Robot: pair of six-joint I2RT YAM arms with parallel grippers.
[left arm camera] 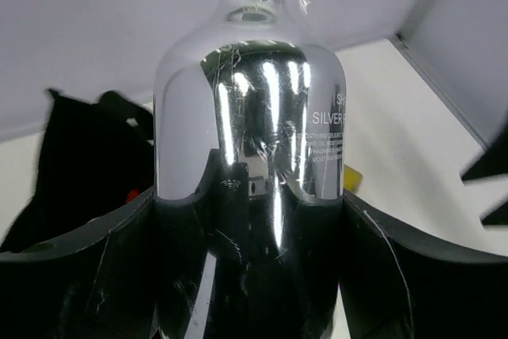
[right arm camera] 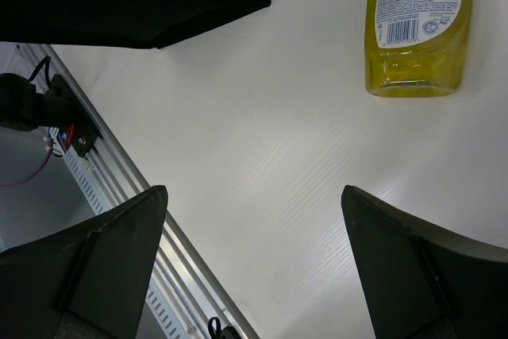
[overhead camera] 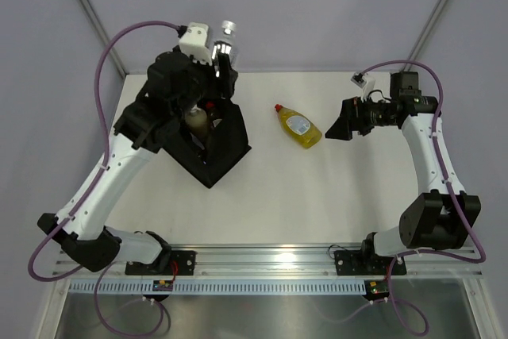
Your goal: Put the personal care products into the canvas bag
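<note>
Left pincer (left arm camera: 250,228) clamps a mirror-silver can (left arm camera: 250,109) with pale cap above the far rim of the boxy black fabric tote (overhead camera: 230,139); next it likely needs lowering and releasing inside. Right pincer (right arm camera: 254,252) gapes empty near the yellow red-capped plastic bottle (overhead camera: 298,127) lying on the white surface (overhead camera: 317,196)

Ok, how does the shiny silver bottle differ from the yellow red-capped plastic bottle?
The shiny silver bottle is mirror-like; the yellow red-capped plastic bottle is translucent. The silver one is gripped in the left hand, up off the table; the yellow one lies flat on the white table. Both are outside the black fabric bag.
</note>
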